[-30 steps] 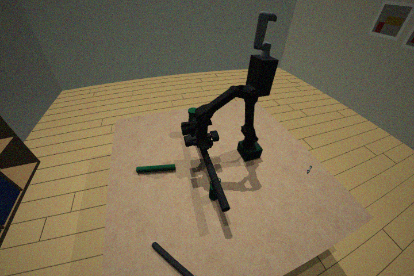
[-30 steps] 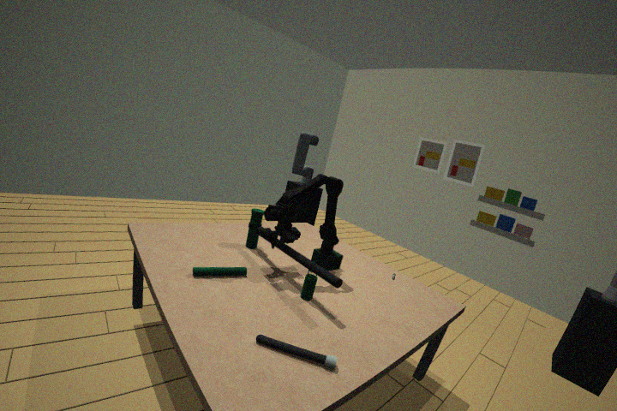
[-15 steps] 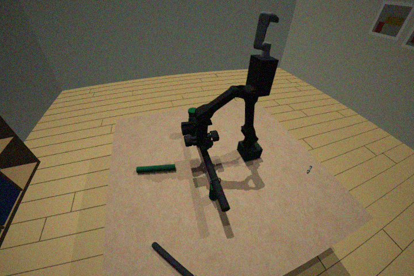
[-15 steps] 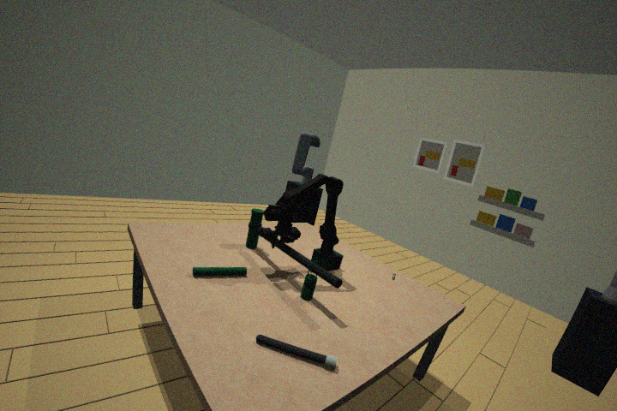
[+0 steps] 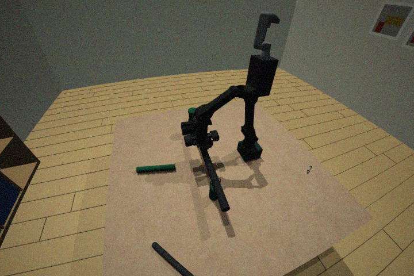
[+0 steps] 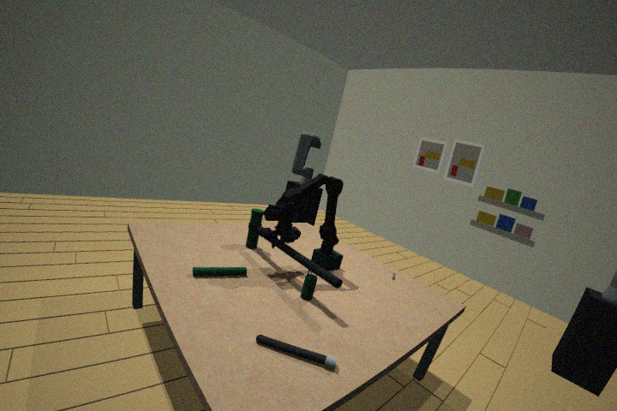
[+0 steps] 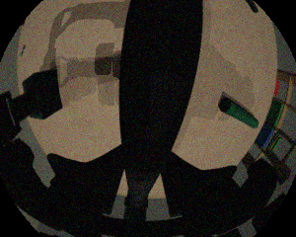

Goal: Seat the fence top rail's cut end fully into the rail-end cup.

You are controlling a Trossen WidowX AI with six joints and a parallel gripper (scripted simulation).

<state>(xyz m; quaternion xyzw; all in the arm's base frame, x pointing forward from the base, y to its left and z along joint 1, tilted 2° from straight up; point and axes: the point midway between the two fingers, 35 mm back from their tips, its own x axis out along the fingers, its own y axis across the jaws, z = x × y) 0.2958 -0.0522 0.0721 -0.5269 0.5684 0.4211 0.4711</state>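
Observation:
The dark top rail (image 5: 210, 167) (image 6: 296, 257) (image 7: 160, 74) slopes down from the big green post (image 5: 191, 111) (image 6: 252, 238) through the loop cap on the short green post (image 5: 212, 192) (image 6: 308, 288), and its near end sticks out past it. My gripper (image 5: 204, 144) (image 6: 285, 236) (image 7: 143, 146) is shut on the rail near its big-post end. The dark brace band (image 6: 256, 227) sits partway up the big post, below its green cap. The rail's far end meets the post at about band height. The cup is too dark and small to tell how deep the end sits.
A loose green tube (image 5: 155, 168) (image 6: 219, 271) (image 7: 242, 116) lies left of the rail. A dark tube (image 5: 171, 259) (image 6: 290, 349) with a pale end lies near the front. A small metal piece (image 5: 309, 169) (image 6: 393, 276) lies to the right. The arm's base (image 5: 249, 150) (image 6: 327, 259) stands right of the rail.

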